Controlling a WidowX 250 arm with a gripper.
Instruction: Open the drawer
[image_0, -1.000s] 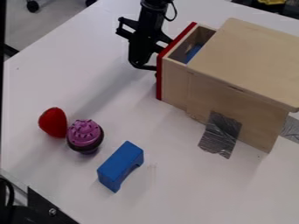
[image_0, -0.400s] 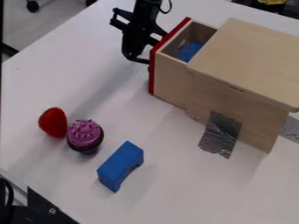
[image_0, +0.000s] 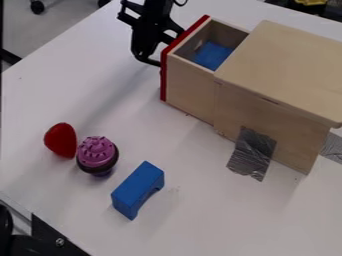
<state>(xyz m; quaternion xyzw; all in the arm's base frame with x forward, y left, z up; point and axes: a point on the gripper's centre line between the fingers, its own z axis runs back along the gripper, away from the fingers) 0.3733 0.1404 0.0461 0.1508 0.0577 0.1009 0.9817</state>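
A black gripper, its grip impossible to tell, hangs at the red front of a wooden drawer, partly out of its box near the desk's upper-right edge, a blue object inside.

Bright, diffuse light on white tabletop, I read it as overhead, from far side. Long soft shadow slants across. Box lid lit, drawer interior shaded, tape glinting.
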